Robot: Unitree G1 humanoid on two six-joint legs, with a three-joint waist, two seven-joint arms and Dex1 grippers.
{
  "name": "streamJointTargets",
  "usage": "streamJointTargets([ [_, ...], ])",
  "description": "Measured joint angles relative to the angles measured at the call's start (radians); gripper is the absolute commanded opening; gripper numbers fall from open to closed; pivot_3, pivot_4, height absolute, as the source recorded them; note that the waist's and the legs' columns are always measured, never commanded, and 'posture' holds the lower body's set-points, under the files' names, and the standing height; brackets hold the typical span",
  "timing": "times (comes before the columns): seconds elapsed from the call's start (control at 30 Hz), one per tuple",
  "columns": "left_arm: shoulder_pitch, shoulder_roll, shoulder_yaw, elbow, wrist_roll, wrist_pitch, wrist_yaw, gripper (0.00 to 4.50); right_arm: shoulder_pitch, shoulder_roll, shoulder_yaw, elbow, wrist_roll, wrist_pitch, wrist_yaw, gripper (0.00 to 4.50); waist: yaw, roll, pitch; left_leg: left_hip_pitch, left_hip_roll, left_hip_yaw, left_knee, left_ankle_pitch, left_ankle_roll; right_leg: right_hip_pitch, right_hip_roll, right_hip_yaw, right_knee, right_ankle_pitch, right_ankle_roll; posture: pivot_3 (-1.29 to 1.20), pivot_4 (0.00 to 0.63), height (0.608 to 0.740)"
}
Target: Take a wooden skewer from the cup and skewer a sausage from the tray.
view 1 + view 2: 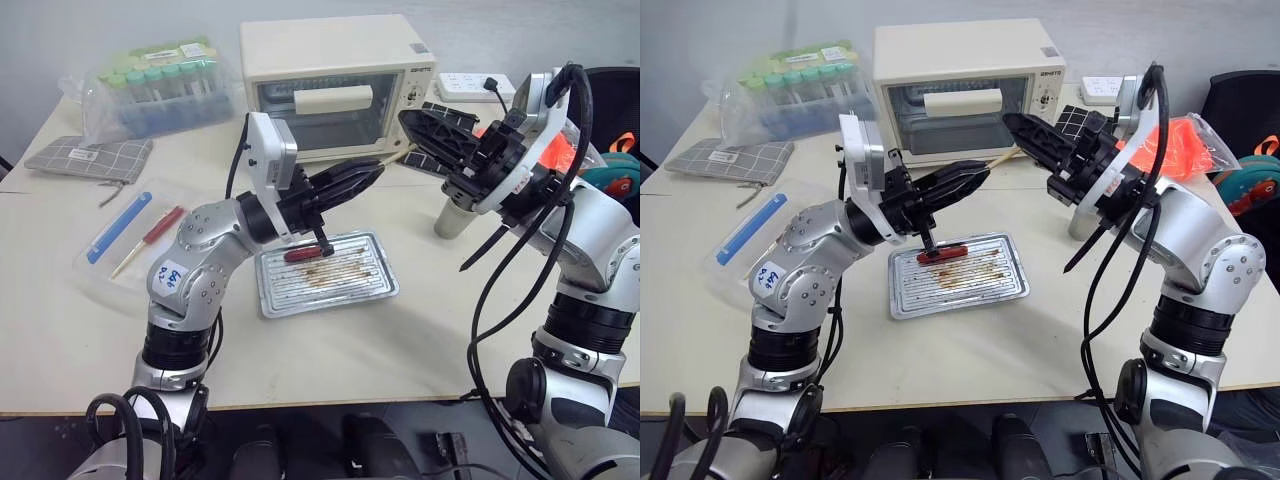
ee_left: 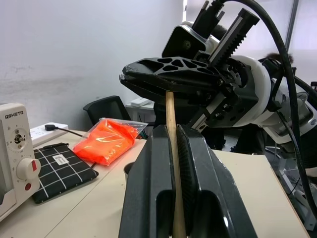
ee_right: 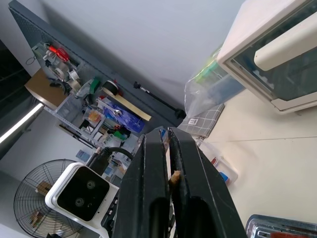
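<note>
Wooden skewer (image 2: 171, 148) lies clamped between left jaws, tip in right jaws.

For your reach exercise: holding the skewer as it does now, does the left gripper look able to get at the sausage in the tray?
Probably yes. The left gripper is raised over the tray, and nothing lies between it and the sausage, but the right gripper also has the wooden skewer.

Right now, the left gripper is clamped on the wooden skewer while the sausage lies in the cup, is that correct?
Not quite: the sausage lies in the tray, as the right eye view shows. The left gripper is indeed clamped on the wooden skewer.
</note>
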Motion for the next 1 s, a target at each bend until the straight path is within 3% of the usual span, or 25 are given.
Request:
streamJointTargets([
  [0.1,-0.003,0.003,0.002,0.02,0.007,-0.006,0.006,0.0,0.0,-0.011,0.0,0.0,0.0,0.0,0.0,1.8,0.0,0.0,0.0,0.0,0.0,0.0,0.0,0.0,0.0,0.0,0.0,0.0,0.0,0.0,0.0,0.0,0.15,0.74],
  [0.33,0.033,0.093,0.039,0.017,0.015,-0.005,-0.007,0.0,-0.001,-0.167,0.021,0.051,0.003,0.022,0.036,1.8,-0.001,0.0,0.0,0.0,0.0,0.0,0.0,0.0,0.0,0.0,0.0,0.0,0.0,0.0,0.0,0.0,0.15,0.74],
  [0.47,0.125,0.206,0.083,-0.015,0.015,0.017,-0.025,0.0,-0.047,-0.301,0.099,0.086,-0.103,0.086,0.195,1.8,-0.012,0.0,0.0,0.0,0.001,-0.001,-0.001,0.0,0.0,-0.001,0.001,0.001,0.0,0.0,0.0,0.0,0.15,0.74],
  [0.6,0.204,0.336,0.16,-0.08,-0.015,0.06,-0.065,0.0,-0.085,-0.408,0.283,-0.003,-0.428,0.074,0.507,1.8,-0.02,0.001,-0.001,0.0,0.001,-0.002,-0.002,0.0,0.0,-0.001,0.0,0.0,-0.001,0.0,-0.001,0.0,0.15,0.74],
  [0.7,0.274,0.435,0.248,-0.111,-0.051,0.105,-0.099,0.0,-0.105,-0.446,0.479,-0.026,-0.749,-0.044,0.781,1.8,-0.019,0.001,-0.001,0.0,0.0,-0.002,-0.001,0.0,0.0,-0.001,0.0,0.0,-0.001,0.0,-0.001,0.0,0.15,0.74],
  [0.77,0.348,0.529,0.325,-0.147,-0.082,0.151,-0.133,0.0,-0.156,-0.426,0.674,0.019,-1.024,-0.221,0.956,2.14,-0.027,0.001,-0.001,0.0,0.0,-0.001,0.0,0.0,0.0,-0.001,0.0,-0.001,-0.001,0.0,-0.001,0.0,0.15,0.74],
  [0.9,0.468,0.593,0.448,-0.216,-0.105,0.187,-0.145,0.0,-0.199,-0.294,0.856,0.179,-1.339,-0.463,1.152,3.03,-0.025,0.001,-0.001,0.0,0.0,-0.001,-0.001,0.0,0.0,-0.001,-0.001,-0.002,-0.001,-0.001,-0.001,0.0,0.15,0.74],
  [1.0,0.548,0.596,0.511,-0.258,-0.124,0.208,-0.14,0.0,-0.226,-0.19,0.934,0.314,-1.522,-0.622,1.242,3.03,-0.021,0.001,-0.001,0.0,0.0,-0.002,0.0,0.0,0.0,-0.001,-0.002,-0.003,0.0,-0.001,-0.001,0.0,0.15,0.74],
])
